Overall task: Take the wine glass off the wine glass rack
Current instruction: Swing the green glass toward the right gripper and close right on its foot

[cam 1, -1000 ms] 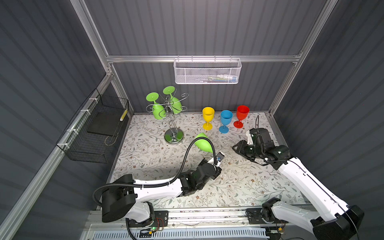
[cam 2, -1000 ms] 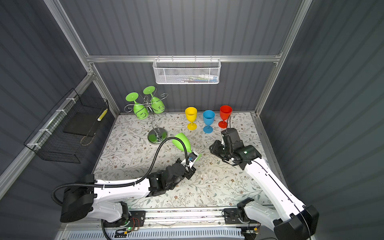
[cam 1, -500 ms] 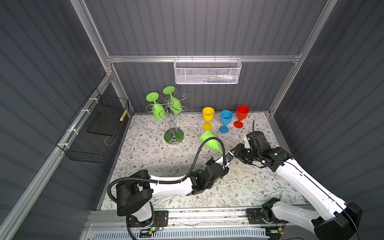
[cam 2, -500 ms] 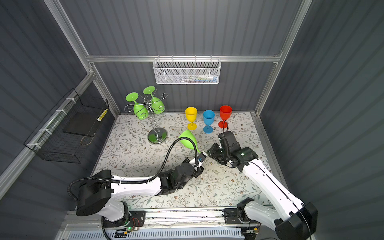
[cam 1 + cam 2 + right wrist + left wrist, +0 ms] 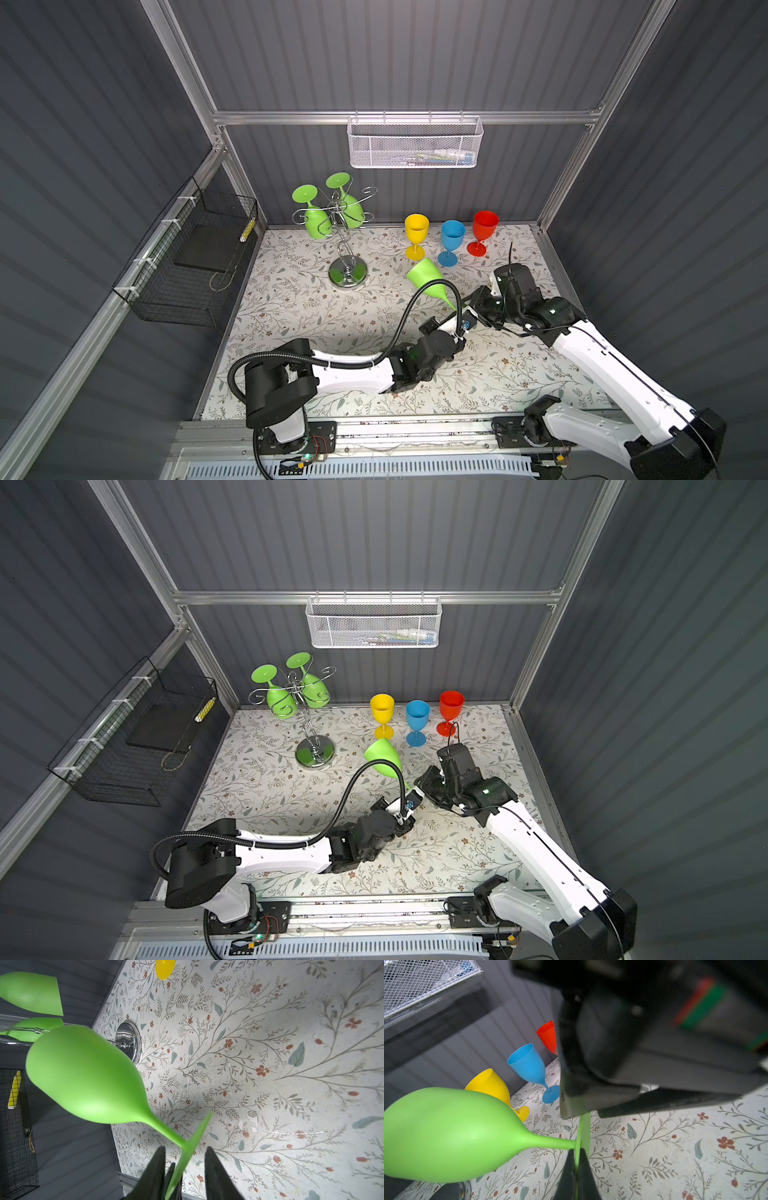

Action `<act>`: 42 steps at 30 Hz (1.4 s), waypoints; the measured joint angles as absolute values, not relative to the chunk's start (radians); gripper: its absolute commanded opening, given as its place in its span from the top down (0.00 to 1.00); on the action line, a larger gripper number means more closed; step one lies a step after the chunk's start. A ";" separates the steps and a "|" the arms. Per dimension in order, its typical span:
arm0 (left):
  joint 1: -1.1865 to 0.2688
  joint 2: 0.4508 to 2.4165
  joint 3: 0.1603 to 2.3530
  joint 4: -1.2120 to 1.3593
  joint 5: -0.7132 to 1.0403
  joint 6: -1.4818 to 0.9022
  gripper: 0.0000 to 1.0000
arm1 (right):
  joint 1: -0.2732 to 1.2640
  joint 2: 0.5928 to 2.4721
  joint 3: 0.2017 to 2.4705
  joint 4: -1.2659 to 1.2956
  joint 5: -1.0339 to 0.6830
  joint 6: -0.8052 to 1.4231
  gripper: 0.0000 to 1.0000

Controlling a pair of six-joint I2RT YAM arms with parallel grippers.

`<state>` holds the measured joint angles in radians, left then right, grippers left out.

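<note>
A green wine glass [image 5: 426, 276] [image 5: 380, 756] hangs tilted over the floral mat, free of the chrome wine glass rack [image 5: 348, 272] [image 5: 315, 752]. My left gripper [image 5: 577, 1152] [image 5: 459, 320] is shut on the rim of its foot disc, seen edge-on in the left wrist view. My right gripper [image 5: 185, 1148] [image 5: 476, 297] is open, with one finger on each side of the same foot and a gap on both sides. Two more green glasses [image 5: 318, 222] [image 5: 351, 212] hang upside down on the rack.
Yellow [image 5: 416, 232], blue [image 5: 452, 239] and red [image 5: 484, 226] glasses stand upright along the back wall, just behind the held glass. A white mesh basket [image 5: 415, 143] hangs on the back wall. A black wire basket [image 5: 195, 262] is fixed to the left wall.
My left arm has carried the green glass to the right, up to the right gripper. The right gripper now straddles the foot and its jaws have narrowed slightly.
</note>
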<state>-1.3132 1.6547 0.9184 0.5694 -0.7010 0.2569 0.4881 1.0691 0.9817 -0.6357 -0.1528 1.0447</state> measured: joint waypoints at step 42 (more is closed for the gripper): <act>-1.381 1.618 0.885 0.785 -0.863 0.459 0.27 | 0.444 0.941 0.864 -0.506 -0.092 1.135 1.00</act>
<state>-1.3808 1.6184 0.8848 0.7853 -0.8635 0.4595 0.4442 0.9413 0.8639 -0.5056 -0.0921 1.1355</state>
